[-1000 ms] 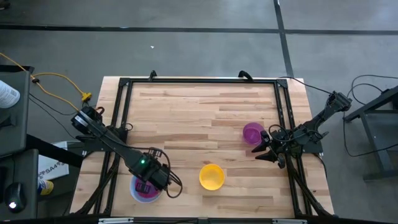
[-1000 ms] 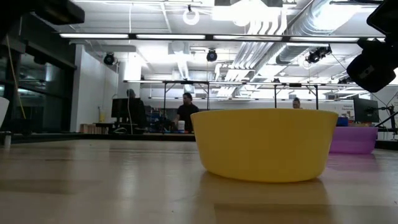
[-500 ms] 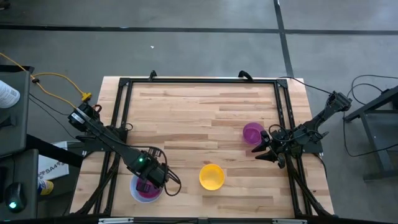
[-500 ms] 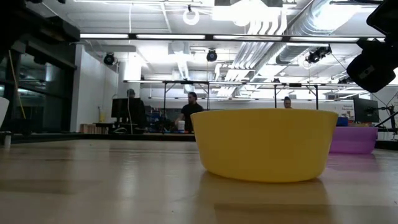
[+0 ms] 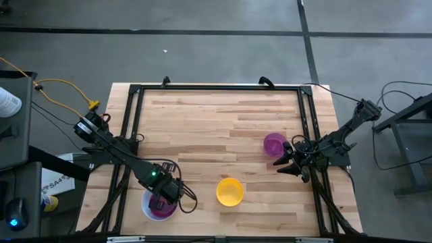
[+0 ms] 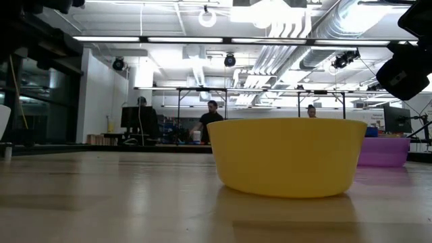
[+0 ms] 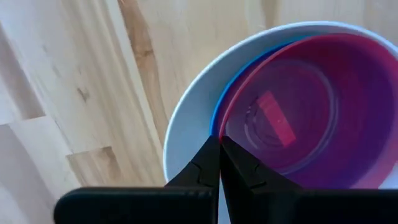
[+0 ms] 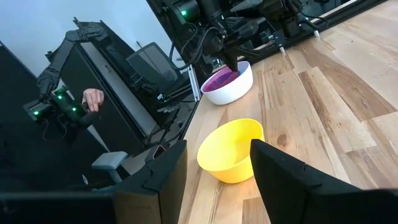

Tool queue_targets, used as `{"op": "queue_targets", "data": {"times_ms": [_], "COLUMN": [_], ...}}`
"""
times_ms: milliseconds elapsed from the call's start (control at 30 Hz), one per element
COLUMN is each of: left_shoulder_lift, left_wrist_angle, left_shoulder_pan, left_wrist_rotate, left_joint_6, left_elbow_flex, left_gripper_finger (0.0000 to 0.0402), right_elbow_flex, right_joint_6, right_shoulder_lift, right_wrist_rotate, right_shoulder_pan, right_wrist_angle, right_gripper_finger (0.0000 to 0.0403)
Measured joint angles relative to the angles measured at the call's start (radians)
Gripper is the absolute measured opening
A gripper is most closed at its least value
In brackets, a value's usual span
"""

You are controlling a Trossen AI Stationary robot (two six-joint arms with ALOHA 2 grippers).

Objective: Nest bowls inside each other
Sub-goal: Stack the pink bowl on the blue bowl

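A white bowl point(image 5: 147, 206) stands near the table's front left corner, with a blue bowl point(image 7: 219, 106) and a pinkish-red bowl point(image 7: 298, 118) nested inside it. My left gripper point(image 5: 162, 200) points straight down over this stack, shut, with its tips point(image 7: 219, 142) at the red bowl's rim. A yellow bowl point(image 5: 229, 191) stands upright near the front middle. A purple bowl point(image 5: 274, 144) stands to the right. My right gripper point(image 5: 285, 160) waits beside the purple bowl, open and level, with nothing between its fingers point(image 8: 168, 177). My left gripper comes from above with its shut fingertips at the red bowl's rim point(image 7: 214, 127), on the side beside the blue bowl. I cannot tell whether they touch it. The stack rests on the table.
A black metal frame point(image 5: 216, 88) runs along the table's far and side edges. Bare wood lies between the bowls and across the far half. Beyond the table are desks, equipment and people point(image 6: 210, 121); a person's hand point(image 8: 93, 98) shows by a dark stand.
My left gripper has come down toward the nested stack and stayed shut. The bowls and my right arm have kept still.
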Motion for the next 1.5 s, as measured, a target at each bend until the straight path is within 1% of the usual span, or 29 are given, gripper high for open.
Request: {"op": "queue_targets", "data": {"times_ms": [167,467,800,1000,1067,1200,1500], "left_shoulder_lift": [0.0,0.0,0.0,-0.002,-0.003,-0.003,-0.004], "left_wrist_angle": [-0.002,0.002,0.002,0.003,0.002,0.001,-0.008], "left_shoulder_pan": [0.0,0.0,0.0,0.001,0.001,0.0,0.0], "left_wrist_rotate": [0.016,0.012,0.006,-0.014,0.002,0.076,0.08], "left_joint_6": [-0.02,-0.059,-0.116,-0.15,-0.153,-0.122,-0.119], "left_elbow_flex": [-0.009,-0.009,-0.009,-0.009,-0.009,-0.009,-0.009], "left_gripper_finger": [0.0001,0.0017,0.0019,0.0019,0.0019,0.0019,0.0019], "right_elbow_flex": [0.0,0.0,0.0,0.0,0.0,0.0,0.0], "right_joint_6": [0.0,0.0,0.0,0.0,0.0,0.0,0.0], "right_shoulder_lift": [0.0,0.0,0.0,0.0,0.0,0.0,0.0], "right_wrist_rotate": [0.0,0.0,-0.001,-0.001,-0.001,-0.001,-0.001], "right_shoulder_pan": [0.0,0.0,0.0,0.0,0.0,0.0,0.0], "right_wrist_angle": [0.0,0.0,0.0,0.0,0.0,0.001,0.001], "right_gripper_finger": [0.0169,0.0169,0.0169,0.0169,0.0169,0.0169,0.0169]}}
